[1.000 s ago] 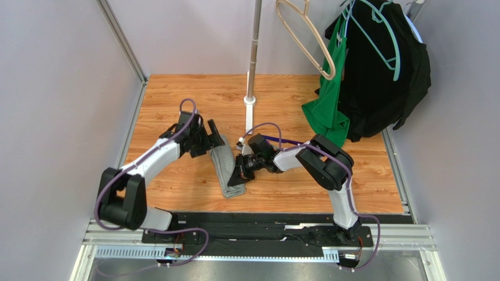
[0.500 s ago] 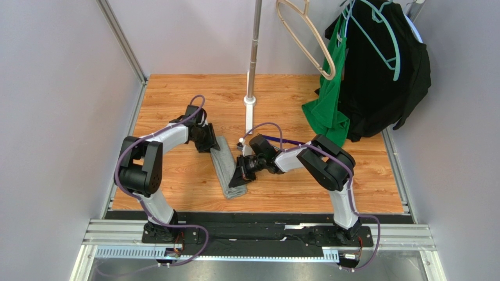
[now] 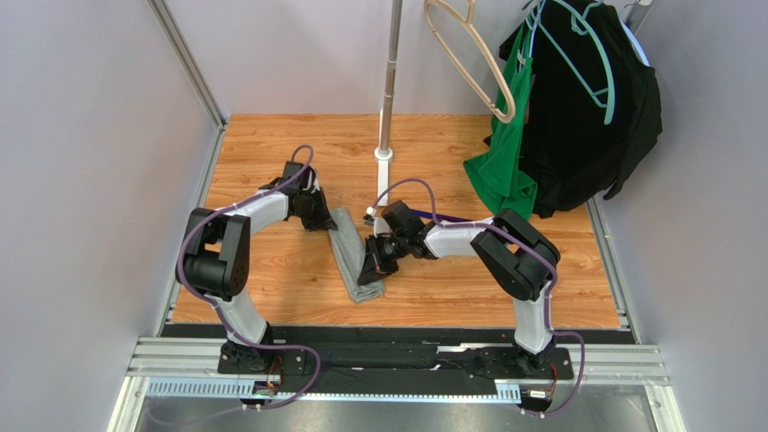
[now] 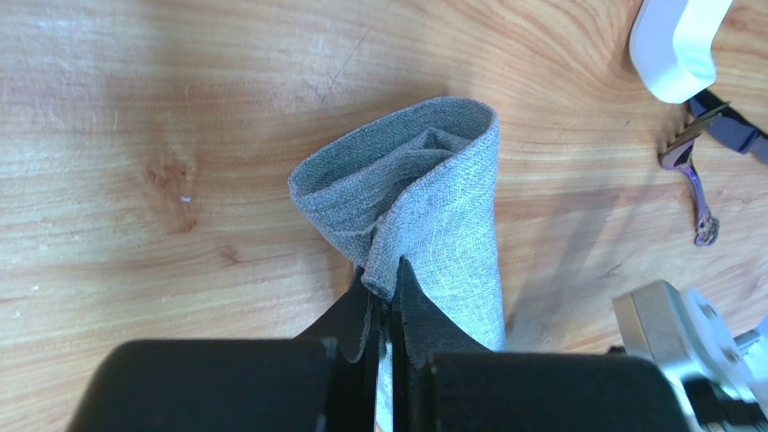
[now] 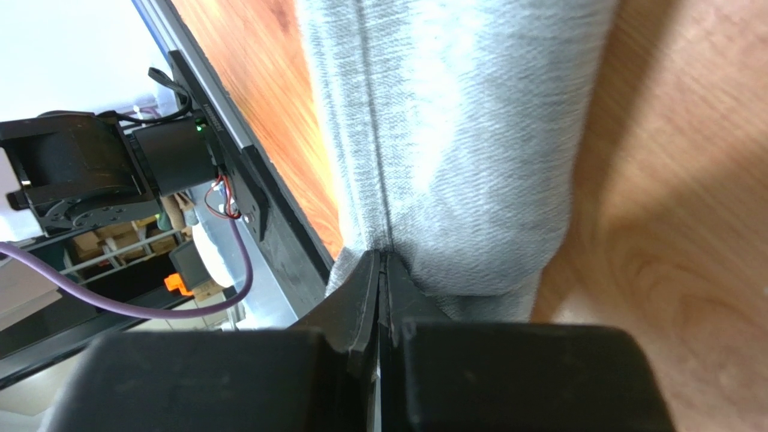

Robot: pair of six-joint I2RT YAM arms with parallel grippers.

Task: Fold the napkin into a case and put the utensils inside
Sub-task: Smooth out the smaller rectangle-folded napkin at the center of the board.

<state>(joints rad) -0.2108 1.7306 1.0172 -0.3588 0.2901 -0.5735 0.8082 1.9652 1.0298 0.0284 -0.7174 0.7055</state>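
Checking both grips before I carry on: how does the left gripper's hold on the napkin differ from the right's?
The left gripper pinches the napkin at its far end, where layers gape open; the right gripper pinches its near end, where the cloth lies smooth. Both are shut on it.

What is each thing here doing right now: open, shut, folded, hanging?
Napkin: folded into a narrow strip, lying on the table, far end gaping open.
Left claw: shut on the napkin's open end.
Right claw: shut on the napkin's edge.
Purple utensil: lying on the table, outside the napkin.
Green garment: hanging.
Black garment: hanging.
Beige hanger: hanging, empty.
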